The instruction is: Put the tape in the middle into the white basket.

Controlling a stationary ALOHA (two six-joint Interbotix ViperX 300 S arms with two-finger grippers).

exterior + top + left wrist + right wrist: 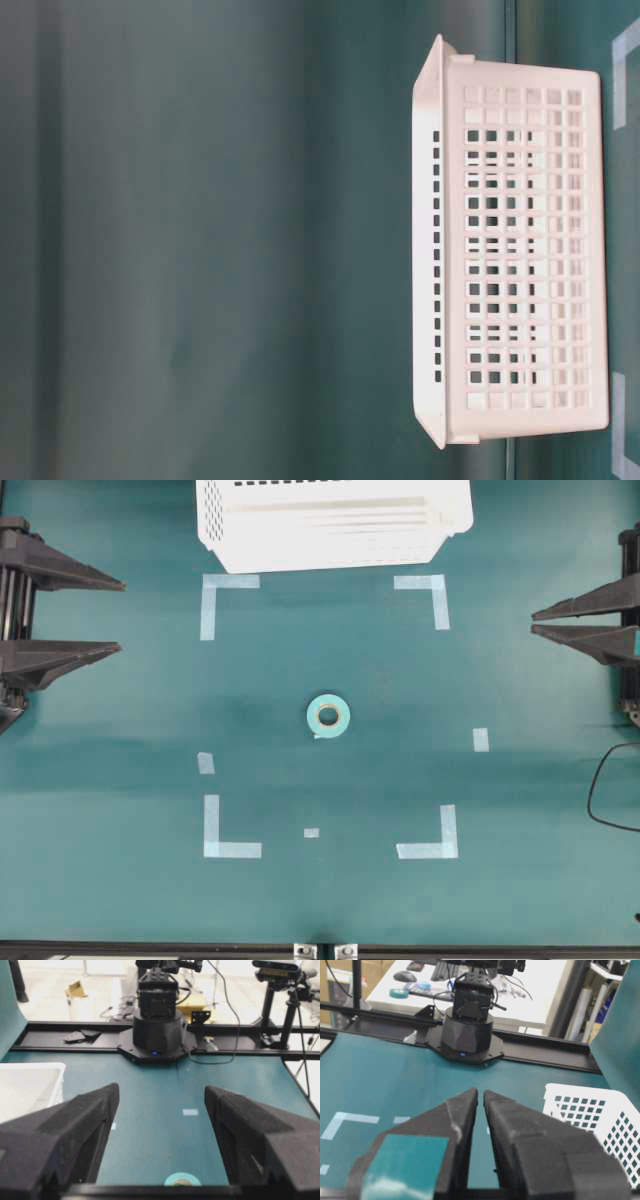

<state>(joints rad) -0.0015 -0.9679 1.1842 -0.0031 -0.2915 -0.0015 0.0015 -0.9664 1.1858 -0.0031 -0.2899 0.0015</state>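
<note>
The tape [328, 715], a small light teal ring with a tan core, lies flat in the middle of the teal table; its top edge also shows at the bottom of the left wrist view [182, 1179]. The white basket [330, 525] stands at the back edge of the table, its slotted side showing in the right part of the table-level view [520, 240]. My left gripper [120, 616] waits at the left edge, open and empty, its fingers wide apart [161, 1089]. My right gripper [534, 621] sits at the right edge, its tips nearly touching with only a slit between them [480, 1092], holding nothing.
Pale tape corner marks [228, 592] [428, 840] frame a square around the roll, with small loose strips [481, 739] nearby. A black cable [598, 790] loops in at the right edge. Each wrist view shows the opposite arm's base [156, 1030] [468, 1025].
</note>
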